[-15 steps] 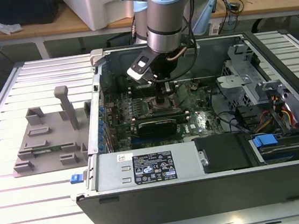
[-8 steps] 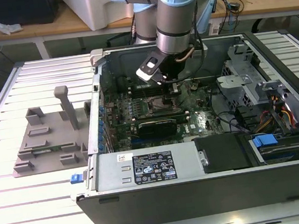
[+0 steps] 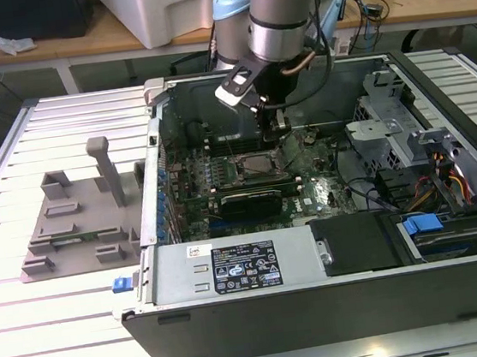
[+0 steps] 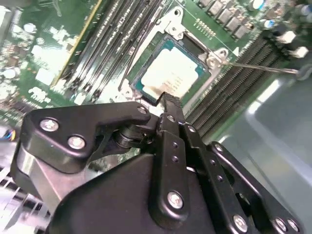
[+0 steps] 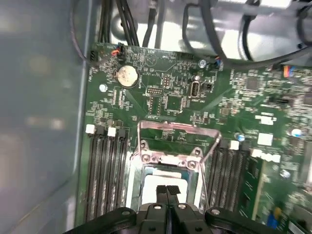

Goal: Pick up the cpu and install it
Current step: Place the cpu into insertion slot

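At the exterior view's left, a grey plastic tray with upright posts (image 3: 72, 228) lies beside the open dark metal computer case (image 3: 322, 307). Inside it hangs the black gripper (image 4: 170, 103), fingers pressed together, gripping nothing, its tips at the edge of the small square silver-topped cpu (image 4: 173, 70), which is seated in the green motherboard's socket.

Black bolted hand (image 4: 168, 102), grey arm (image 3: 283, 5)

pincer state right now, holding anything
Pincer: closed, gripping nothing, just over the cpu lying on the board.
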Available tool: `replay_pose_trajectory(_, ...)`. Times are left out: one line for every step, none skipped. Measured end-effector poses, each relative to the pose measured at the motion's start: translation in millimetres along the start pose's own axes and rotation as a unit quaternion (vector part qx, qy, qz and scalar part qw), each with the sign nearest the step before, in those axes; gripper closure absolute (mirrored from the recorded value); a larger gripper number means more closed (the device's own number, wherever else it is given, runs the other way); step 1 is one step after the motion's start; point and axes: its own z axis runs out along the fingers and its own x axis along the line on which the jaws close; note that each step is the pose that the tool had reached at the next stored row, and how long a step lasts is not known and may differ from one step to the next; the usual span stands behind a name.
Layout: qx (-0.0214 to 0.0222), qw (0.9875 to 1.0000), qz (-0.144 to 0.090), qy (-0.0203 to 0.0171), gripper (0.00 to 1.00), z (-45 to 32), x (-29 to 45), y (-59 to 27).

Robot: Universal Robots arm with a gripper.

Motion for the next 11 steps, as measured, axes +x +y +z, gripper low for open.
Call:
replay_pose_trajectory(0.0001, 1.0000, 0.000, -0.0001, 0.89, -8.1, 0.2, -0.5)
replay_pose_trajectory(0.0000, 1.0000, 0.000, 0.0000, 0.89, -16.9, 0.4, -1.2)
replay_pose_trajectory(0.0000, 1.0000, 0.000, 0.0000, 0.89, -21.8, 0.5, -1.5)
replay_pose_trajectory(0.0000, 1.0000, 0.000, -0.0001, 0.89, -27.0, 0.6, -1.9)
replay_pose_trajectory(0.0000, 1.0000, 0.000, 0.0000, 0.89, -31.3, 0.7, -2.2)
replay_pose_trajectory(0.0000, 1.0000, 0.000, 0.0000, 0.89, -35.9, 0.9, -2.5)
replay_pose_trajectory(0.0000, 1.0000, 0.000, 0.0000, 0.89, -40.4, 0.9, -2.8)
replay_pose_trajectory(0.0000, 1.0000, 0.000, -0.0001, 0.89, -45.0, 1.0, -3.1)
replay_pose_trajectory(0.0000, 1.0000, 0.000, 0.0000, 0.89, -49.1, 1.2, -3.4)
replay_pose_trajectory(0.0000, 1.0000, 0.000, 0.0000, 0.89, -50.4, 1.2, -3.5)
replay_pose_trajectory(0.0000, 1.0000, 0.000, 0.0001, 0.89, -50.4, 1.2, -3.5)
